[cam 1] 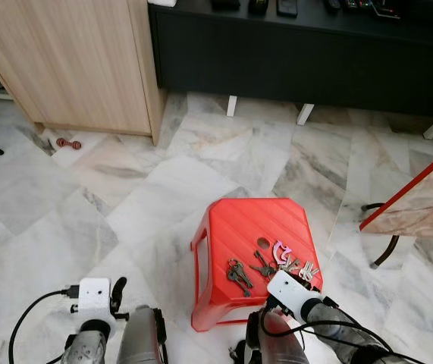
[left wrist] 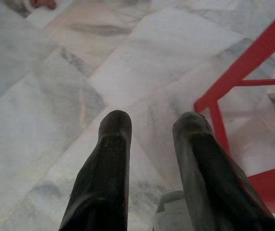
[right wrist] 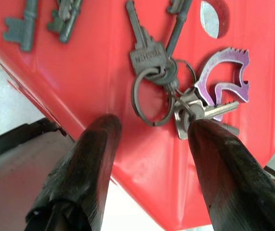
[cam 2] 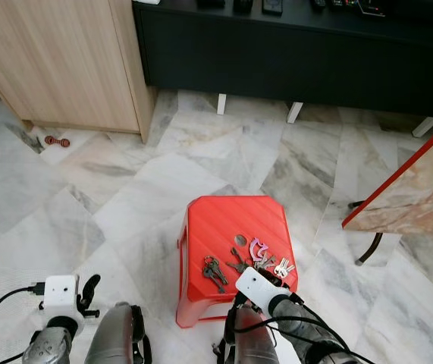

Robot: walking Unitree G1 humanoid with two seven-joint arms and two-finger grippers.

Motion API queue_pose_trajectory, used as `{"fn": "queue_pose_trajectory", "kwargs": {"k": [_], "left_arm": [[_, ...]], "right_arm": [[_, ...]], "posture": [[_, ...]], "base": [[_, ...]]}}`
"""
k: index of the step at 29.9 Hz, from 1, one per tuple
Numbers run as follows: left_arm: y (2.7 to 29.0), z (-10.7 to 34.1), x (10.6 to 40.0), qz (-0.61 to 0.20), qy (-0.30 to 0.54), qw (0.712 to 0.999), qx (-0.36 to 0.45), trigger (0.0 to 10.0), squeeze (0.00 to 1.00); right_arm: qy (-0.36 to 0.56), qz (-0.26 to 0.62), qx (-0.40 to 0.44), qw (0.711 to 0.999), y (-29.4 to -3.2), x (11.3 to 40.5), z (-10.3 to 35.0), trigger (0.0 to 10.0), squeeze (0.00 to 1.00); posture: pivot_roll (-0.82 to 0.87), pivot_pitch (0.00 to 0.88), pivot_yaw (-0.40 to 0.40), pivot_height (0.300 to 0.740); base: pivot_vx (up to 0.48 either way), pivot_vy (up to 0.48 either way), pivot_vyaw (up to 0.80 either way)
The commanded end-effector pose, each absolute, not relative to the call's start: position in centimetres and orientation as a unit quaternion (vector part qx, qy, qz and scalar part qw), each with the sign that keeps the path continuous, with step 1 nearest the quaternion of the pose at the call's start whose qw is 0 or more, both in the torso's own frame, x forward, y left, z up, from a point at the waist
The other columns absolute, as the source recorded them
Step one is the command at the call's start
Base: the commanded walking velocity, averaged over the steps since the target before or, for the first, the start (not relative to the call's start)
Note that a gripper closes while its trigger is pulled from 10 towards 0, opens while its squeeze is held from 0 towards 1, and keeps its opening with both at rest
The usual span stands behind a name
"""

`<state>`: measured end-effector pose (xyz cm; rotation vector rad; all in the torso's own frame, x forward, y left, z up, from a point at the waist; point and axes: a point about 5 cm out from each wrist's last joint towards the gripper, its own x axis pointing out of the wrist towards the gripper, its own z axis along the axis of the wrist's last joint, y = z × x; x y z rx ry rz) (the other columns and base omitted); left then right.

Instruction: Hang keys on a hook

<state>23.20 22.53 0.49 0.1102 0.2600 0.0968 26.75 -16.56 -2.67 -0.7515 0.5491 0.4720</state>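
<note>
The key bunch (right wrist: pixel 176 91), with a purple horse-head fob (right wrist: pixel 224 77), lies on the near right part of the red stool (cam 1: pixel 246 220). Darker keys (cam 1: pixel 238 274) lie just left of it. The right gripper (right wrist: pixel 149 134) hovers over the bunch, fingers spread, grasping nothing. The left gripper (left wrist: pixel 151 132) hangs over the marble floor (cam 1: pixel 125 197), fingers apart and empty.

Red plastic stool (cam 1: pixel 239 227) on marble floor (cam 1: pixel 87 197), wooden cabinet (cam 1: pixel 80 61), black TV console (cam 1: pixel 307 53) (white legs), small red object (cam 1: pixel 68 142).

Stamped lettering on the head of one key (right wrist: pixel 149 57), just beyond the right gripper (right wrist: pixel 149 130) fingertips; too blurred to read.
</note>
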Motion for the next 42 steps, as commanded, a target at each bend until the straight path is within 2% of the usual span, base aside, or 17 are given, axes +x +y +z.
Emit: {"fn": "queue_pose_trajectory", "kwargs": {"k": [1, 6, 7, 10, 11, 12, 15, 17, 19, 27, 42], "left_arm": [[22.0, 0.1, 22.7, 0.031, 0.143, 0.988, 0.057, 10.0, 0.0], [21.3, 1.8, 23.6, -0.01, 0.112, 0.992, 0.052, 10.0, 0.0], [20.6, 2.6, 24.0, -0.045, 0.096, 0.993, 0.052, 10.0, 0.0], [19.7, 3.2, 24.2, -0.08, 0.087, 0.992, 0.05, 10.0, 0.0], [18.8, 3.9, 24.2, -0.127, 0.083, 0.987, 0.051, 10.0, 0.0], [18.8, 3.9, 24.2, -0.127, 0.083, 0.987, 0.051, 10.0, 0.0], [17.8, 4.5, 23.5, -0.217, 0.1, 0.968, 0.077, 10.0, 0.0], [17.8, 4.6, 23.5, -0.227, 0.104, 0.965, 0.083, 10.0, 0.0], [17.9, 4.4, 23.0, -0.288, 0.126, 0.934, 0.172, 10.0, 0.0], [18.5, 5.7, 23.6, -0.29, 0.121, 0.925, 0.214, 10.0, 0.0], [17.8, 7.0, 23.4, -0.29, 0.11, 0.925, 0.218, 10.0, 0.0]], "right_arm": [[0.278, 0.22, -0.363, 0.862, -17.3, 26.2, -3.1, 10.0, 0.0], [0.272, 0.222, -0.372, 0.859, -17.2, 26.3, -3.1, 10.0, 0.0], [0.27, 0.222, -0.379, 0.857, -17.1, 26.3, -3.0, 10.0, 0.0], [0.268, 0.222, -0.383, 0.856, -17.0, 26.4, -3.0, 10.0, 0.0], [0.267, 0.224, -0.379, 0.857, -17.0, 26.4, -3.0, 10.0, 0.0], [0.267, 0.224, -0.379, 0.857, -17.0, 26.4, -3.0, 10.0, 0.0], [0.265, 0.223, -0.38, 0.858, -17.0, 26.4, -3.0, 10.0, 0.0], [0.264, 0.223, -0.38, 0.858, -17.0, 26.4, -2.9, 10.0, 0.0], [0.262, 0.223, -0.38, 0.859, -16.8, 26.5, -2.9, 10.0, 0.0], [0.254, 0.225, -0.39, 0.856, -16.7, 26.7, -2.7, 10.0, 0.0], [0.227, 0.22, -0.408, 0.856, -16.5, 27.9, -1.6, 10.0, 0.0]], "posture": [[0.04, 0.283, -0.14, 0.638], [0.04, 0.287, -0.14, 0.638], [0.05, 0.289, -0.142, 0.638], [0.05, 0.293, -0.143, 0.638], [0.05, 0.3, -0.144, 0.638], [0.05, 0.3, -0.144, 0.638], [0.05, 0.304, -0.14, 0.638], [0.05, 0.304, -0.14, 0.638], [0.05, 0.311, -0.142, 0.638], [0.05, 0.314, -0.142, 0.638], [0.05, 0.332, -0.147, 0.638]], "base": [[0.0, 0.0, 0.0], [0.0, 0.0, 0.0], [0.0, 0.0, 0.0], [0.0, 0.0, 0.0], [0.0, 0.0, 0.0], [0.0, 0.0, 0.0], [0.0, 0.0, 0.0], [0.0, 0.0, 0.0], [0.0, 0.0, 0.0], [0.0, 0.0, 0.0], [0.0, 0.0, 0.0]]}}
